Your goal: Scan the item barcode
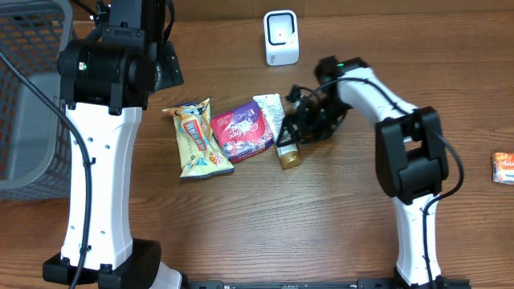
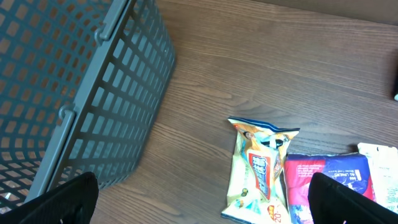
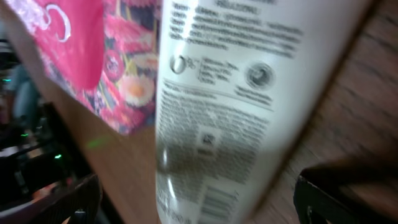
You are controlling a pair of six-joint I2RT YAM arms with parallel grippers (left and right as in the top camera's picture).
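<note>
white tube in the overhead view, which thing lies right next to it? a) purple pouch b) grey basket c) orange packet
a: the white tube lies alongside the purple pouch in the cluster at the middle of the table.

From the left wrist, the left gripper (image 2: 205, 205) shows only 2 dark fingertips (image 2: 59, 202) at the bottom corners. The basket (image 2: 81, 93) runs off 3 edges, the pink packet (image 2: 326, 186) and snack bag (image 2: 258, 174) are cropped below, and the tube (image 2: 379, 165) is cut by the right edge. Overhead, the left arm (image 1: 100, 120) hides that gripper and part of the basket. The right gripper (image 1: 291, 128) is a dark tangle over the tube, and its fingers cannot be told apart. An orange packet (image 1: 503, 168) is cut off at the right edge. The right wrist view is blurred in part: most of the tube's print cannot be read, and the pink packet runs off the top.
</note>
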